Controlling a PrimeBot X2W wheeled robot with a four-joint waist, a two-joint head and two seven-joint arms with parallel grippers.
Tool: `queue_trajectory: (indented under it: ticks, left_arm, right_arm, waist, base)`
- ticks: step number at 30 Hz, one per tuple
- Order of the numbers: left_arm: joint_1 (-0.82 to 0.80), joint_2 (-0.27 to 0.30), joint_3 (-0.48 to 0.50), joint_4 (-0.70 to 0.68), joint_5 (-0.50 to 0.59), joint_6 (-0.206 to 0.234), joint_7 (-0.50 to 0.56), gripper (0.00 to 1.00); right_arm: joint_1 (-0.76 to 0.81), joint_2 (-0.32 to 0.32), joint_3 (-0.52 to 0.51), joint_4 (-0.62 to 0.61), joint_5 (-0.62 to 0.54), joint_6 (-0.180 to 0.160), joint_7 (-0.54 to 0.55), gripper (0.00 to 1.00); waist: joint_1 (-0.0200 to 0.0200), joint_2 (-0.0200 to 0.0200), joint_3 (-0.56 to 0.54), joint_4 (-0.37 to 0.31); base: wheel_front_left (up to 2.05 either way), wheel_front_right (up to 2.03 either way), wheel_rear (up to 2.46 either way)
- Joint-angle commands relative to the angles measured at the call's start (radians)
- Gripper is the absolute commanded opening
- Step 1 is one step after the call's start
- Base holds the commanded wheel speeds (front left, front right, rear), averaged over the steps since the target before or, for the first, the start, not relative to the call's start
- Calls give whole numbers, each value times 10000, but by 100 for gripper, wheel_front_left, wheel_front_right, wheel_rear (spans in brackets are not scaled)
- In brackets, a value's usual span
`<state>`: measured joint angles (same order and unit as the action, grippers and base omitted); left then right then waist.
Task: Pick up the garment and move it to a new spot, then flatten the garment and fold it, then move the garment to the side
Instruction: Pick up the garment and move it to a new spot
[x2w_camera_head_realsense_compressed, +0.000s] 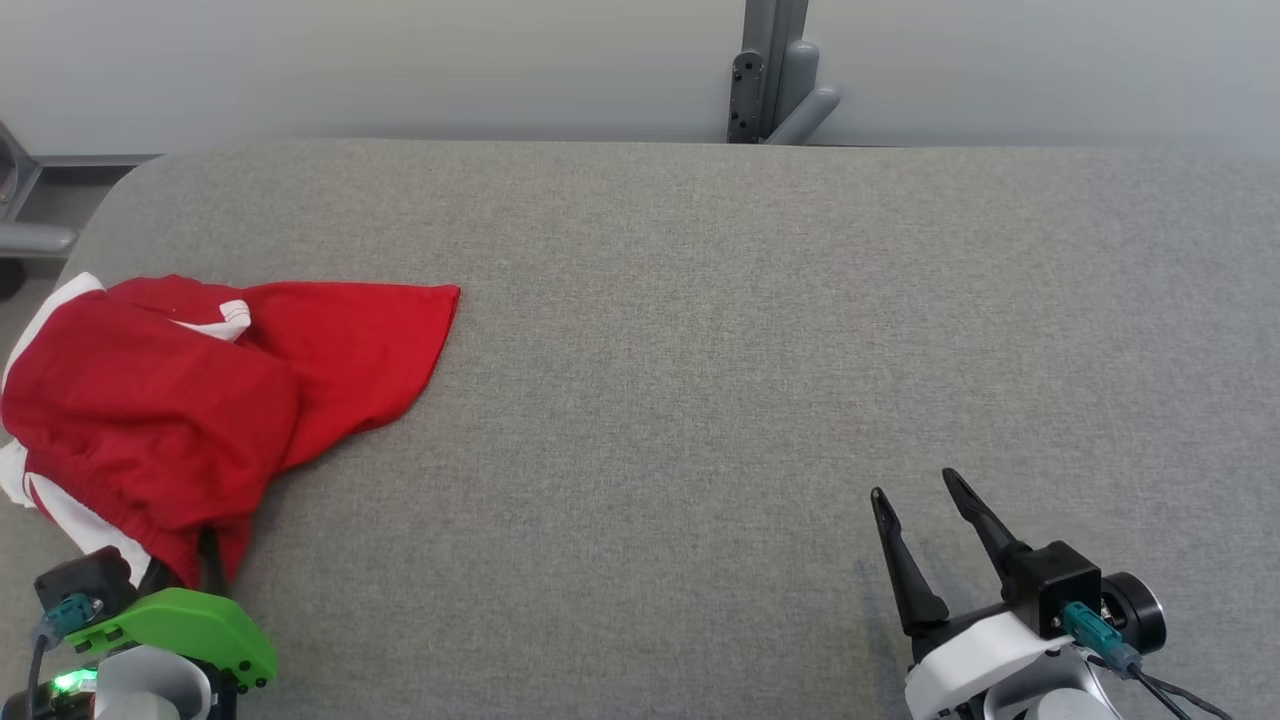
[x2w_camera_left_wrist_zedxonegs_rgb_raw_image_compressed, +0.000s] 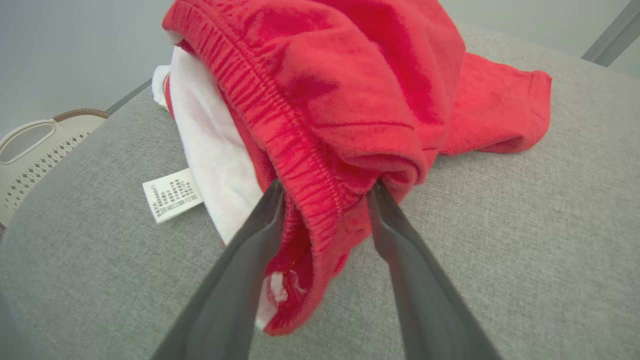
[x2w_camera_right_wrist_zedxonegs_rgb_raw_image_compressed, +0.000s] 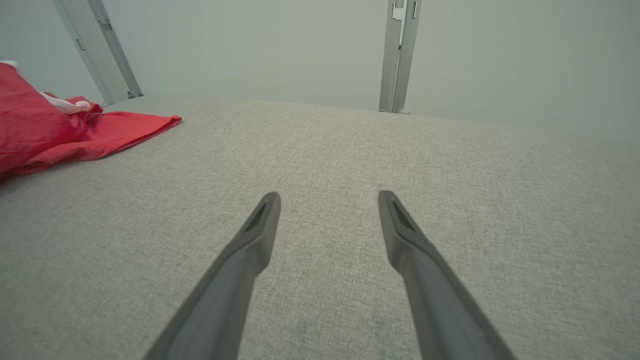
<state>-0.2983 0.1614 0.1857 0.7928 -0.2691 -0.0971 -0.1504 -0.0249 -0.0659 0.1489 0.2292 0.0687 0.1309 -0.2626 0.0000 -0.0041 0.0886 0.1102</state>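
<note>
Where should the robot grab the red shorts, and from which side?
Probably the elastic waistband of the red shorts, at the heap's near edge. Come in low from the robot's side: there it stands up from the table as a thick ridge, and the left gripper has a finger on either side.

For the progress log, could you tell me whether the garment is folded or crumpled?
Crumpled: the garment lies heaped with uneven overlapping layers, waistband bunched between the left fingers.
</note>
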Motion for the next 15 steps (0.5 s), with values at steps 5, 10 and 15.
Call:
queue_trajectory:
  ticks: [5, 10, 15]
  left_arm:
    - [-365, 176, -43, -345, -193, -111, -515, 0]
    - [-846, -82, -457, -2148, -170, -205, -687, 0]
    - [-1139, -417, -1248, -4347, -225, -276, -37, 0]
  right_arm:
    - [156, 65, -134, -15, 151, -3, -34, 100]
    - [248, 102, -97, 31, 204, -3, -34, 100]
    - [171, 112, 19, 42, 228, -3, -35, 100]
  waist:
    - [0, 41, -286, -208]
    - [0, 41, -451, -245]
    - [0, 41, -550, -484]
  base:
    - [0, 0, 0]
    - [0, 0, 0]
    - [0, 0, 0]
